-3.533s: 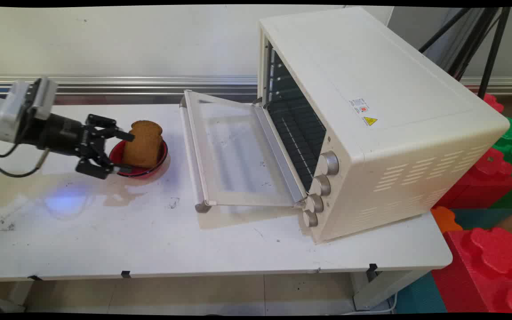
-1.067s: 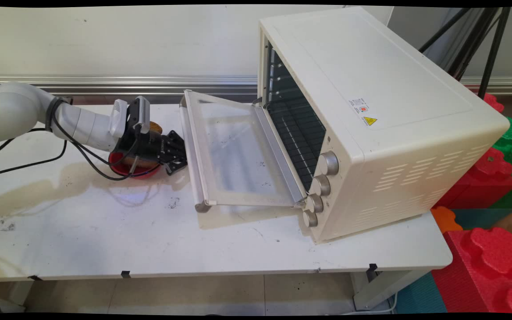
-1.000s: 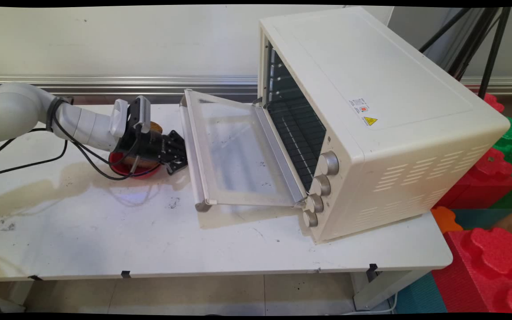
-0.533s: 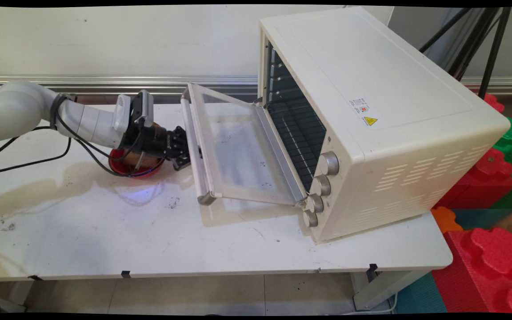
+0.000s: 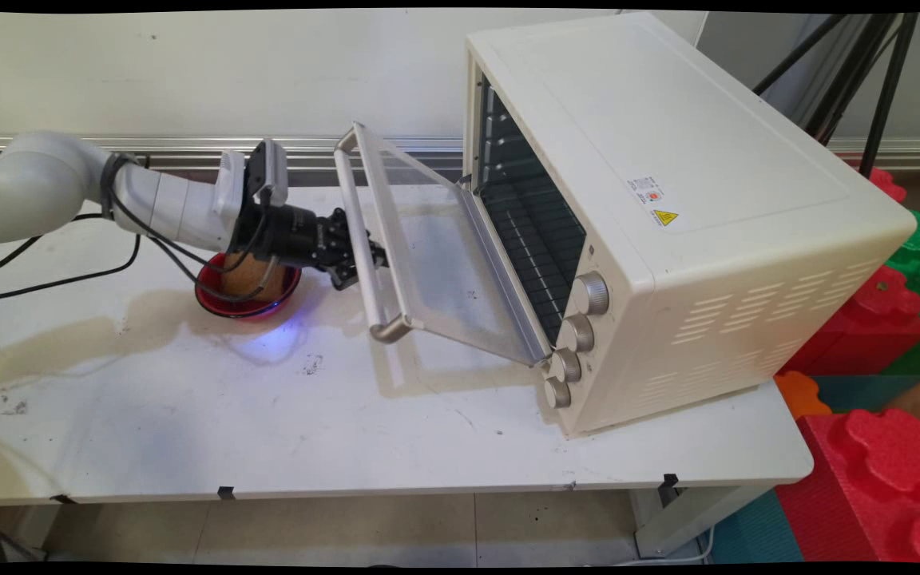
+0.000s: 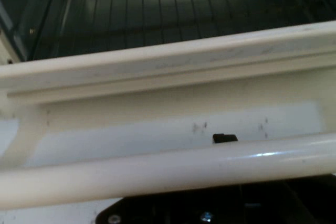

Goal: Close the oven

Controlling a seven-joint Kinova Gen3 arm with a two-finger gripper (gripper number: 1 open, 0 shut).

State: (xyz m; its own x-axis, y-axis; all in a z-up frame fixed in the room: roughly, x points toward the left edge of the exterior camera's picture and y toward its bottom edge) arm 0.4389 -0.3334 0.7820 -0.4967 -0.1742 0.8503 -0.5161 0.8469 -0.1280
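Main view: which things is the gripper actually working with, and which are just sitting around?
In play:
- gripper, against the door handle
- oven door, half open
- oven

Just sitting around:
- red bowl holding bread
- foam blocks
- tripod legs

Half-raised oven door [image 5: 436,263] bars the oven mouth [image 5: 528,216] — bowl [image 5: 248,283] off to the left.

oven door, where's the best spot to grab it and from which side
Grip the handle bar along the free edge of the oven door, coming from the outer side, away from the oven. The bar stands off the panel, leaving a gap for a finger. The gripper is there, with the bar across it in the hand view.
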